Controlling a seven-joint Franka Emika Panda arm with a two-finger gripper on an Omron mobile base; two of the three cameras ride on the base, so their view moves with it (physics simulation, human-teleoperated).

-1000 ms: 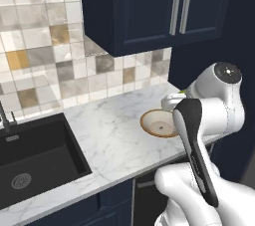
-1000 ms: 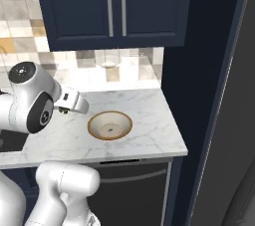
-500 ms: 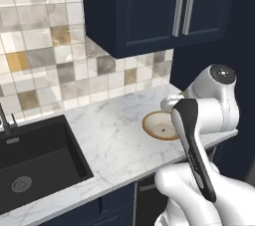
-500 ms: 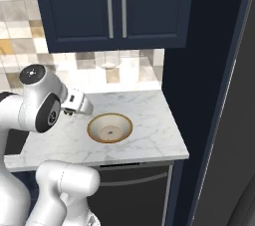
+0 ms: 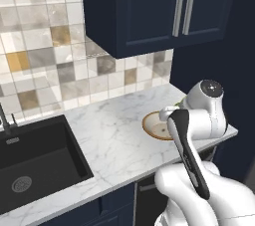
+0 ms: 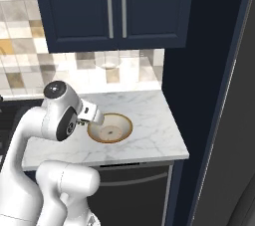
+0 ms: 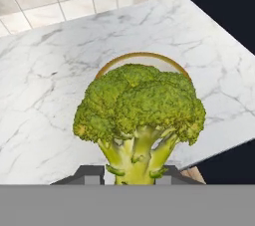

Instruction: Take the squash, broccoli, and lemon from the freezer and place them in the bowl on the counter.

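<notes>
My gripper (image 7: 132,176) is shut on the pale stalk of the broccoli (image 7: 142,103), a lumpy green floret that stands upright in front of the hand camera. Just behind and below it lies the bowl (image 7: 142,56), whose tan rim shows over the floret. In the right base view my hand (image 6: 93,115) hangs at the left edge of the bowl (image 6: 110,128), which shows a pale inside. The bowl (image 5: 155,126) rests on the white marble counter (image 5: 114,140), partly behind my arm. The squash, the lemon and the freezer are out of view.
A black sink (image 5: 35,160) is sunk into the counter at the left. Navy wall cabinets (image 6: 114,6) hang above the tiled backsplash. A tall dark panel (image 6: 209,95) bounds the counter (image 6: 152,138) on the right.
My arm has swung to the right across the counter, bringing the hand with the broccoli up to the bowl. The bowl has stayed in place.
</notes>
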